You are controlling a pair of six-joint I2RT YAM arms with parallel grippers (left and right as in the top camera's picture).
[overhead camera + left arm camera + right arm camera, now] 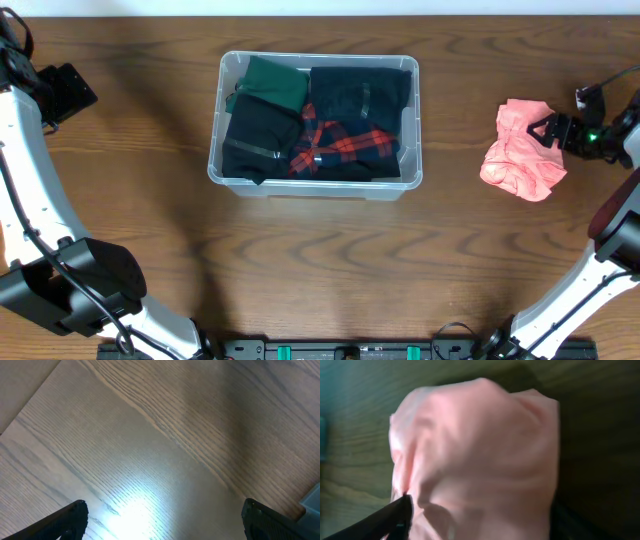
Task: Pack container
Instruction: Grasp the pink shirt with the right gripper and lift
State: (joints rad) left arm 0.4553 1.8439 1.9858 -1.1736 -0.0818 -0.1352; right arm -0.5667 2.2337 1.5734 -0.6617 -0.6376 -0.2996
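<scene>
The clear container (315, 187) stands at the table's middle back. It holds folded clothes: a green piece (275, 82), a dark navy one (360, 95), a red plaid one (340, 145) and a black one (258, 135). A crumpled pink cloth (515, 155) lies on the table to the right. My right gripper (545, 130) is at its right edge. In the right wrist view the pink cloth (480, 440) bulges between the wide-set fingers of that gripper (480, 510), one fingertip (400, 510) touching it. My left gripper (165, 510) hangs open over bare wood at the far left.
The wooden table (320, 270) stretches in front of the container. A corner of the container (312, 500) shows at the right edge of the left wrist view. Both arms' bases stand at the front edge.
</scene>
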